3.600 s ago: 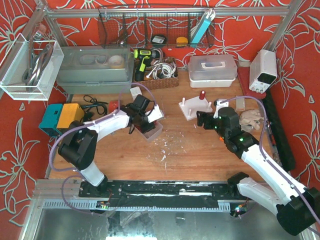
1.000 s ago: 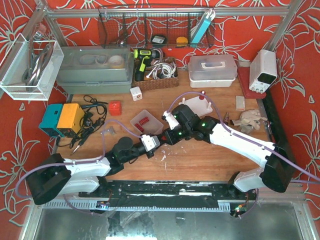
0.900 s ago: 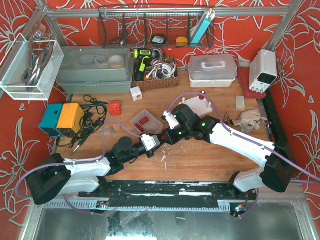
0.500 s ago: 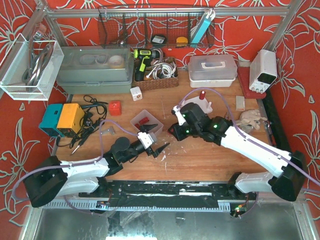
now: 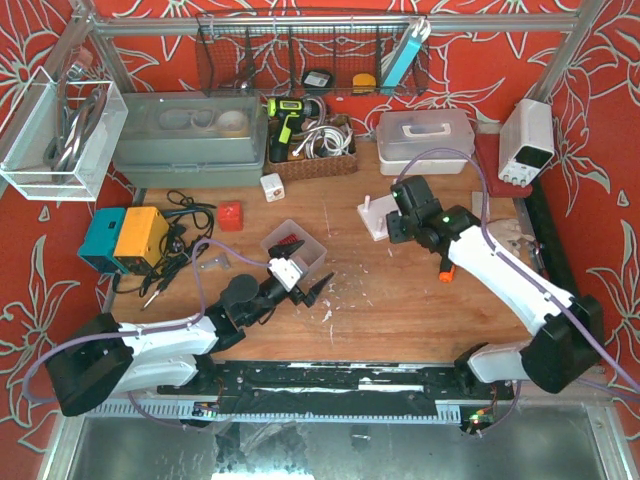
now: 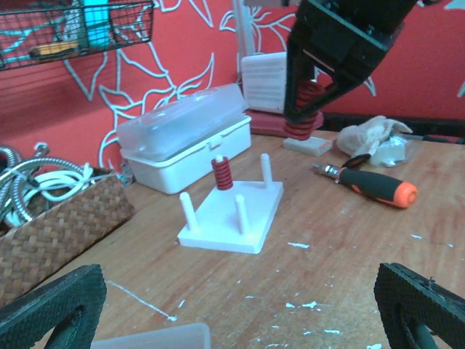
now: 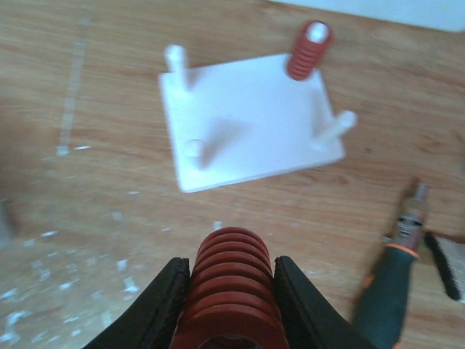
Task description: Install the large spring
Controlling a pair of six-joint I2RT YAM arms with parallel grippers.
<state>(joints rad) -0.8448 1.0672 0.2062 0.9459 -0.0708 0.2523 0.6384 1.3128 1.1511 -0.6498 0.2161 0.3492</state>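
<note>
Starting at the left, the left gripper (image 5: 312,275) sits with its jaws spread wide, holding nothing, just beside the clear bin (image 5: 308,240) of red springs. Further right, the right gripper (image 7: 229,287) clamps the large spring (image 7: 231,262) in the air near the white peg base (image 7: 251,120), apart from it. One peg carries a smaller red spring (image 7: 309,40). An orange-handled screwdriver (image 7: 389,287) lies right of the base.

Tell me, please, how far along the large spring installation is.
Done: a red spring already sits on one peg of the white base, and the large spring is off the table. In hand: the right pincer is shut on it, held up near the base. Left: lowering it onto one of the three bare pegs and releasing. The left pincer is open, holding nothing.
</note>
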